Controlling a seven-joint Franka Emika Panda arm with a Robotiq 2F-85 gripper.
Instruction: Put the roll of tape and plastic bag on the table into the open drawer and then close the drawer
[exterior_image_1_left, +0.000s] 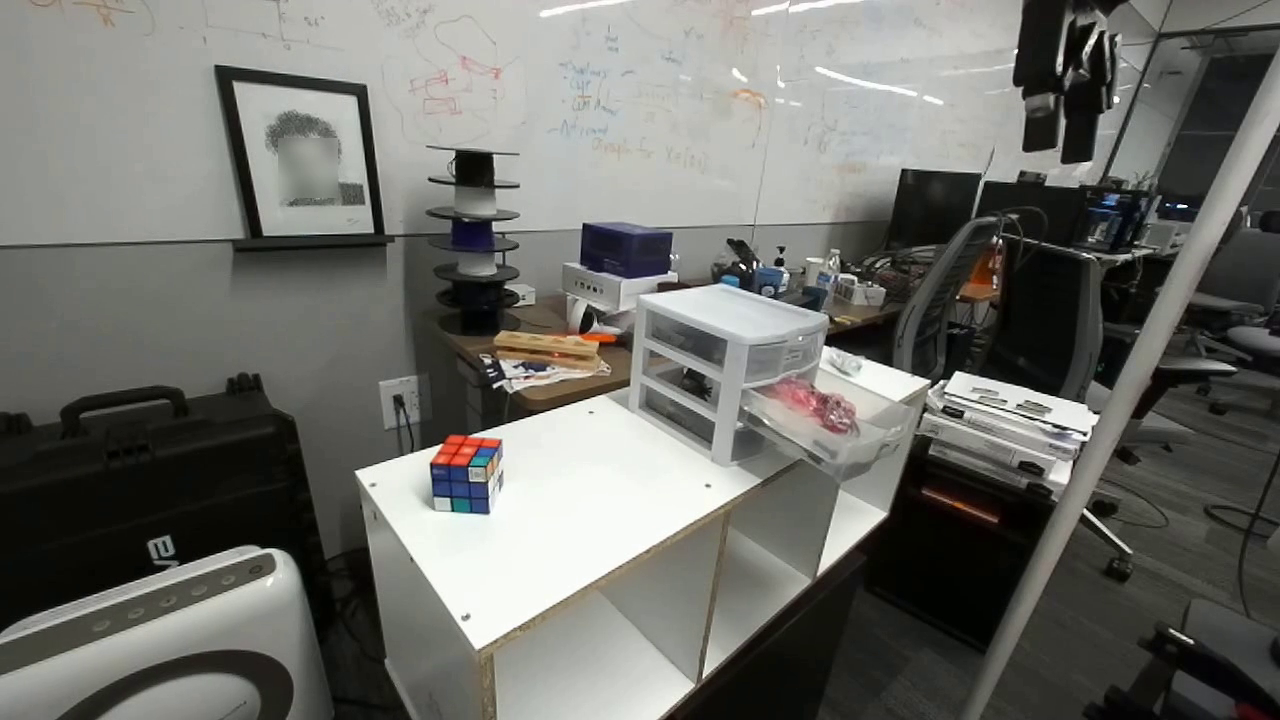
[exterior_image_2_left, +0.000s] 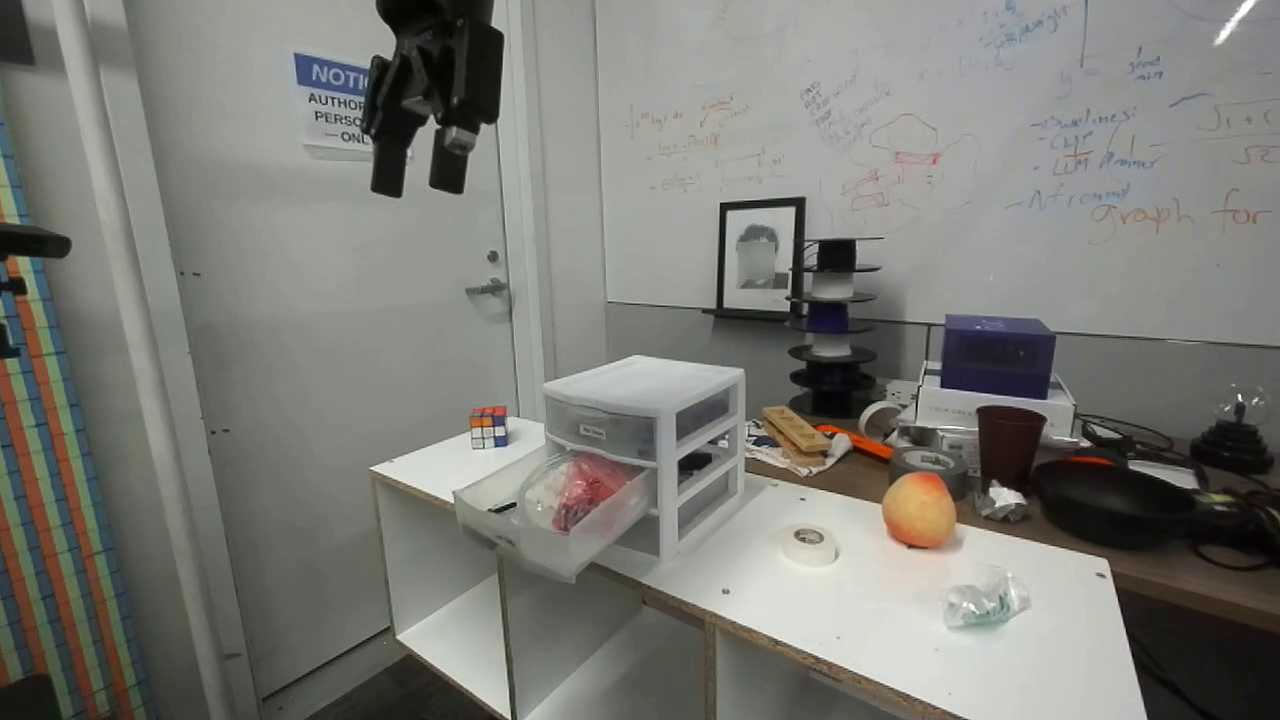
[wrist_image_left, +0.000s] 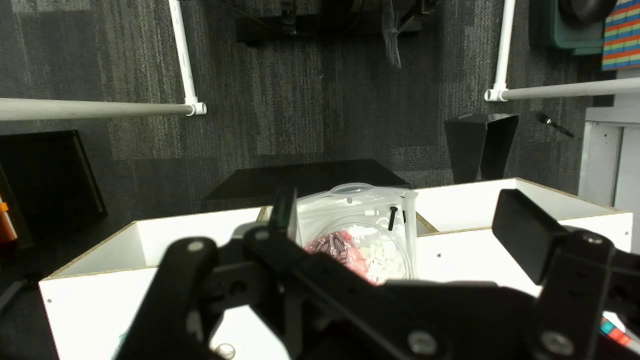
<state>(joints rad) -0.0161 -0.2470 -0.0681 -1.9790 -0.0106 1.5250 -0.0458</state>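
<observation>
The white roll of tape (exterior_image_2_left: 812, 557) lies flat on the white table (exterior_image_2_left: 870, 610), beside the drawer unit (exterior_image_2_left: 690, 385). The drawer unit hides it in an exterior view. The crumpled clear plastic bag (exterior_image_2_left: 985, 600) lies farther along the table; it also shows in an exterior view (exterior_image_1_left: 845, 362). The open drawer (exterior_image_2_left: 520, 540) sticks out past the table edge and holds a red bag and a clear bag of pale pieces; it shows in the wrist view (wrist_image_left: 411, 220). My gripper (exterior_image_2_left: 418, 182) is open and empty, high above the table; its fingers frame the wrist view (wrist_image_left: 405, 225).
A peach (exterior_image_2_left: 919, 510) sits on the table between the tape and the bag. A Rubik's cube (exterior_image_1_left: 466, 475) stands at the table's far end. A cluttered brown desk (exterior_image_2_left: 1180, 595) adjoins the table. A white pole (exterior_image_1_left: 1130, 390) stands near the arm.
</observation>
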